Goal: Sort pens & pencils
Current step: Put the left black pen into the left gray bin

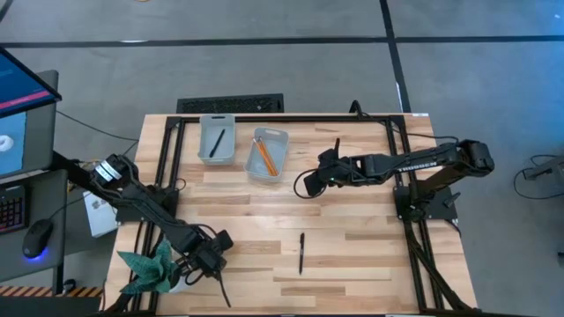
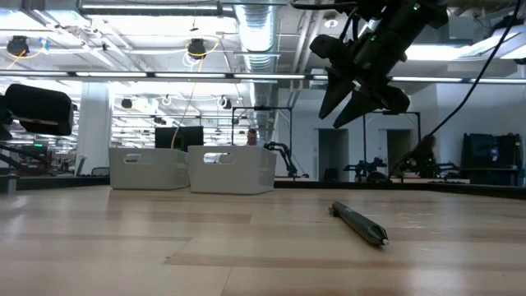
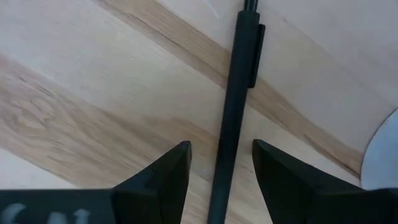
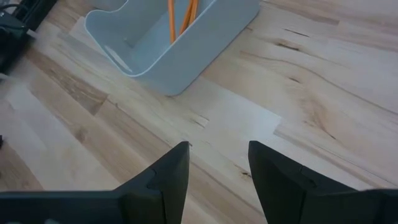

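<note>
Two black pens remain unsorted: one thin pen (image 1: 300,253) lies at lower centre of the wooden table (image 1: 352,264), another (image 3: 231,112) sits between the left gripper's (image 3: 219,165) parted fingers, lower left, ungripped. Orange pencils (image 1: 264,156) fill the right grey bin (image 1: 280,136) (the left bin (image 1: 217,119) holds a pen). The right gripper (image 1: 310,183) hovers open, empty. Next, likely: close, lift, carry.
</note>
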Motion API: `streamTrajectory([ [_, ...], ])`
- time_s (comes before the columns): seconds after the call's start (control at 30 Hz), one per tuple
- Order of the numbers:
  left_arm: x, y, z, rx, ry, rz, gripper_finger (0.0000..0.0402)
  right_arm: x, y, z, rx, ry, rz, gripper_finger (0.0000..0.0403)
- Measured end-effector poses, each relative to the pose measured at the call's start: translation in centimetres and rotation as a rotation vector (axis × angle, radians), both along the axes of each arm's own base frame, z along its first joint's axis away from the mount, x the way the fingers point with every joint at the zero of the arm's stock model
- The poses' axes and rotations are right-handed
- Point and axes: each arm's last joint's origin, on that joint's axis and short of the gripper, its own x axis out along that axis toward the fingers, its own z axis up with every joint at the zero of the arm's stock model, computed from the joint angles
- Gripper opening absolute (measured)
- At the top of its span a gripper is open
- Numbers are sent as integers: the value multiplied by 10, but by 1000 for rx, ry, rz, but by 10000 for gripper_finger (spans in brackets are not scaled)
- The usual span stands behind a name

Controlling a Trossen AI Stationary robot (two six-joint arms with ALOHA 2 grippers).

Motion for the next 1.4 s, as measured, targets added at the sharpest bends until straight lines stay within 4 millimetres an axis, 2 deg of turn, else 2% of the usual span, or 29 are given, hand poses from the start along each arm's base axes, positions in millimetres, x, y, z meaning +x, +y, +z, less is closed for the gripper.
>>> streamTrajectory([
  [0.2, 3, 3, -1, 32, -20, 79, 171, 0, 0, 0, 0, 0, 0, 187],
  [0.43, 7, 5, -2, -49, 44, 212, 171, 0, 0, 0, 0, 0, 0, 189],
  [0.8, 11, 9, -2, -71, 71, 450, 171, 0, 0, 0, 0, 0, 1, 189],
  [1.4, 11, 9, -2, -49, 48, 368, 170, 0, 0, 0, 0, 0, 1, 186],
])
